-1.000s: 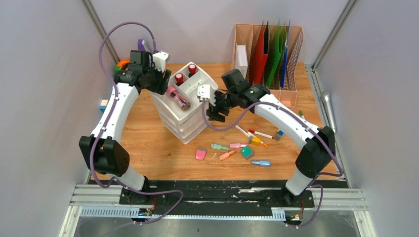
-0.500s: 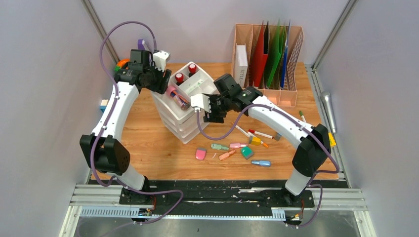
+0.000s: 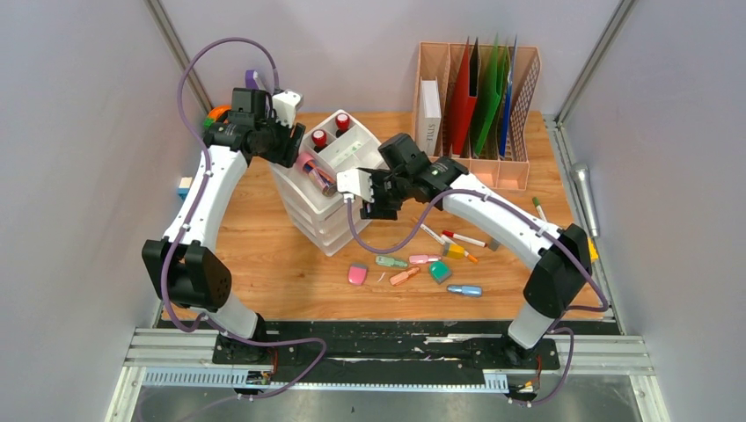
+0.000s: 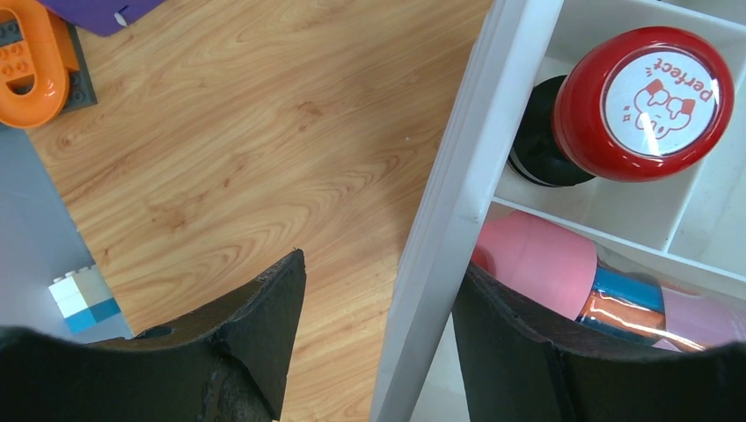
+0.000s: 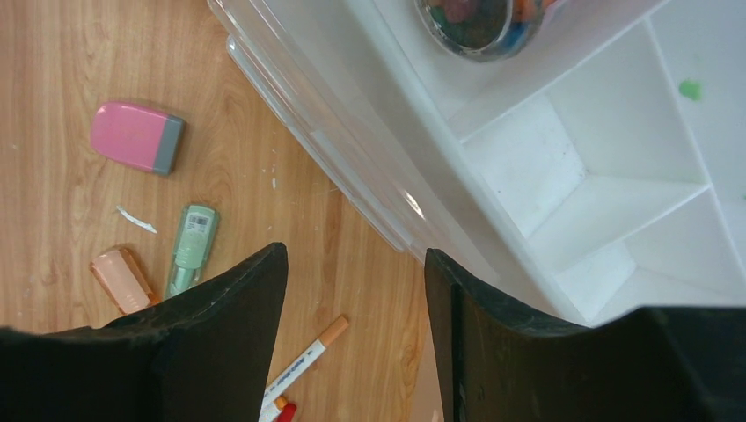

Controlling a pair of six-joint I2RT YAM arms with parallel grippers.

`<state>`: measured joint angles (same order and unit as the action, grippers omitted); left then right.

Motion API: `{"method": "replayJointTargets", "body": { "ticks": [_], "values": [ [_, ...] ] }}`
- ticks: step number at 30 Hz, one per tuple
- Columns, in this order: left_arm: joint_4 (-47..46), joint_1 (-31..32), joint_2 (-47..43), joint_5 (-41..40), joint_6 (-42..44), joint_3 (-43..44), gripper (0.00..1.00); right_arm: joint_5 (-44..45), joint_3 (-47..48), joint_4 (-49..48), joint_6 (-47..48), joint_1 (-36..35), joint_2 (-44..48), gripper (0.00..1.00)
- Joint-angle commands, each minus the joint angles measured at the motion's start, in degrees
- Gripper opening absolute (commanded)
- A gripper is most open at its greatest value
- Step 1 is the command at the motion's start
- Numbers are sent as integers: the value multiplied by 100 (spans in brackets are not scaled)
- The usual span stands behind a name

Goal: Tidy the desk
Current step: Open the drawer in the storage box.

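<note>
Plain grey walls (image 3: pixel 70 132) on three sides, slanted metal posts (image 3: pixel 598 53), black base rail (image 3: pixel 387 347).

The light was bright and even and came from above. Only soft, pale shadows lay on the table (image 3: pixel 264 255) by the white drawers (image 3: pixel 321 211). A small shiny streak of glare sat on the clear fronts of the drawers in the right wrist view. In both wrist views the black fingers (image 4: pixel 255 330) near the camera looked fuzzy, but the wood was sharp
</note>
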<state>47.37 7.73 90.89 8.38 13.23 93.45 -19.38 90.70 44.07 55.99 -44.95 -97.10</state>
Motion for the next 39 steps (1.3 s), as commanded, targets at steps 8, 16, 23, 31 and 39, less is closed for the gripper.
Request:
{"method": "replayJointTargets", "body": {
  "ticks": [8, 16, 23, 31, 39],
  "values": [
    [-297, -17, -238, -86, -286, -319, 64, -1891, -1397, -1693, -3431, 505, 860, 64],
    [-359, -17, -646, -349, -583, -747, 64, -2237, -1208, -2387, -4426, 973, 371, 63],
    [-238, -17, -909, -353, -730, -1056, 65, -2403, -417, -2498, -4746, 1234, -316, 63],
    [-138, -17, -1128, -76, -919, -1200, 66, -2343, 466, -2491, -5105, 1661, -931, 63],
    [-186, -16, -1144, 98, -1529, -1122, 71, -2857, 291, -2680, -6028, 1941, -930, 67]
  ]
}}
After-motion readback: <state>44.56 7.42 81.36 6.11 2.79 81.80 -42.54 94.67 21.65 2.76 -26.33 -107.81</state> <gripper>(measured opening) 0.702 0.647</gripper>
